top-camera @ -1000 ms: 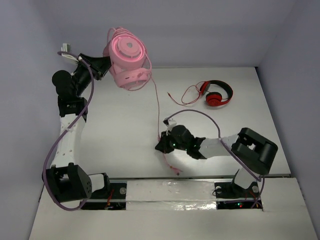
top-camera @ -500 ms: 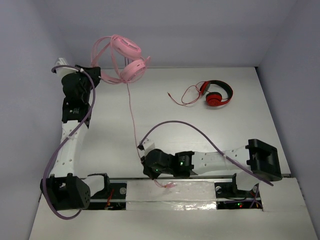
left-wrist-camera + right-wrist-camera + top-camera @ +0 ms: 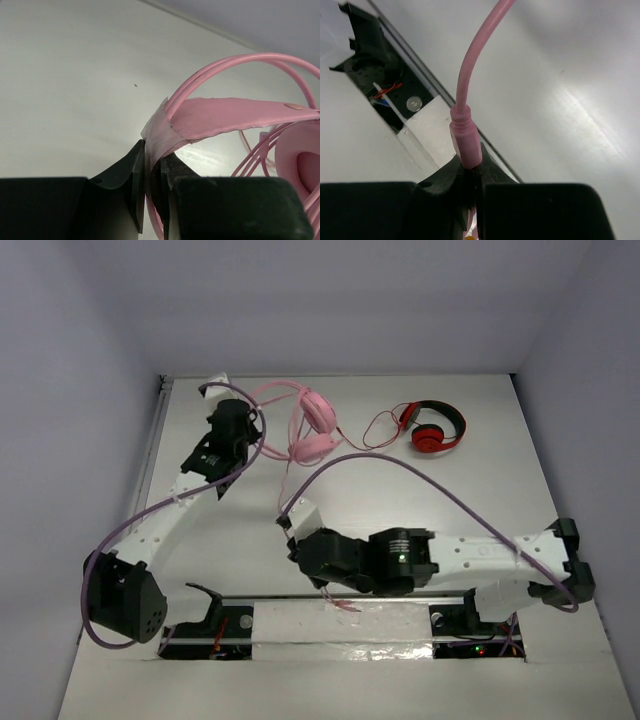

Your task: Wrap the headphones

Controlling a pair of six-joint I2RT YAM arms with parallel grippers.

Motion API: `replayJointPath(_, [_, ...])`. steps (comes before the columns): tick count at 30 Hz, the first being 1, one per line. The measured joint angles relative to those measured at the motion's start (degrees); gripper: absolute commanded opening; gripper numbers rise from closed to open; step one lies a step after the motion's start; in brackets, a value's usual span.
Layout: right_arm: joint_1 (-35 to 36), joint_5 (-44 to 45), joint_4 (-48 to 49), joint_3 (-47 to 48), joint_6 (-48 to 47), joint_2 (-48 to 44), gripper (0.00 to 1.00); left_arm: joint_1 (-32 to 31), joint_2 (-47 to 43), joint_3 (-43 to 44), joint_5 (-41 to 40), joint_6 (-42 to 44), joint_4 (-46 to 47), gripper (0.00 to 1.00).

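- the pink headphones (image 3: 310,420) hang in the air over the far side of the table, right at the tips of the left gripper (image 3: 152,170), their headband (image 3: 225,112) arching away from its fingers and the earcups (image 3: 318,410) just beyond.
- the thin pink cable (image 3: 287,472) runs from the earcups back toward the near edge, down to the right gripper (image 3: 472,172); loops of it also curve alongside the headband in the left wrist view.
- the table (image 3: 480,500) is flat, matte white, with soft glare in both wrist views; pale lilac-grey walls (image 3: 350,300) close it in at the back and on both sides.
- along the near edge, just past the right gripper's fingers, a white strip with dark mounting slots (image 3: 375,75) shows red and white wiring inside.
- the left gripper is clamped on the end of the headband: its two dark fingers are pressed together with the flat pink band pinched between them.
- the right gripper is clamped on the cable's thickened plug sleeve (image 3: 465,137); the fingers meet around it and the cable rises straight out from between them, clear of the table.
- red-and-black headphones (image 3: 437,428) with a red cable (image 3: 370,430) sit well apart from both grippers, to the right of the pink pair.
- a purple hose (image 3: 400,472) arcs over the right arm; another follows the left arm.
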Motion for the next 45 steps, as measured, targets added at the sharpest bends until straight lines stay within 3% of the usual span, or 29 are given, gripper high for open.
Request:
replayJointPath(9, [-5.29,10.84,-5.90,7.28,-6.14,-9.60,0.00,-6.10,4.22,-0.15,5.46,5.22,-6.47,0.00])
replayJointPath(16, [-14.73,11.52,-5.73,4.90,-10.71,-13.75,0.00,-9.07,2.58,-2.12,13.68,11.23,-10.01,0.00])
replayJointPath(28, [-28.59,14.71,-0.50,-1.40,-18.03,-11.96,0.00,-11.47,-5.29,-4.63,31.15,19.74,-13.97,0.00])
replayJointPath(32, [-31.78,15.30,3.48,-5.51,-18.78,-12.76,0.00,-9.38,-7.78,-4.63,38.64,19.76,-13.14,0.00])
replayJointPath(37, [-33.07,13.81,7.52,-12.76,-17.14,-16.57,0.00,-2.03,-9.77,-4.63,50.12,18.18,-10.43,0.00])
replayJointPath(45, [-33.73,4.09,19.61,-25.31,-11.85,-20.44,0.00,4.00,-10.97,-4.52,64.43,10.32,-1.53,0.00])
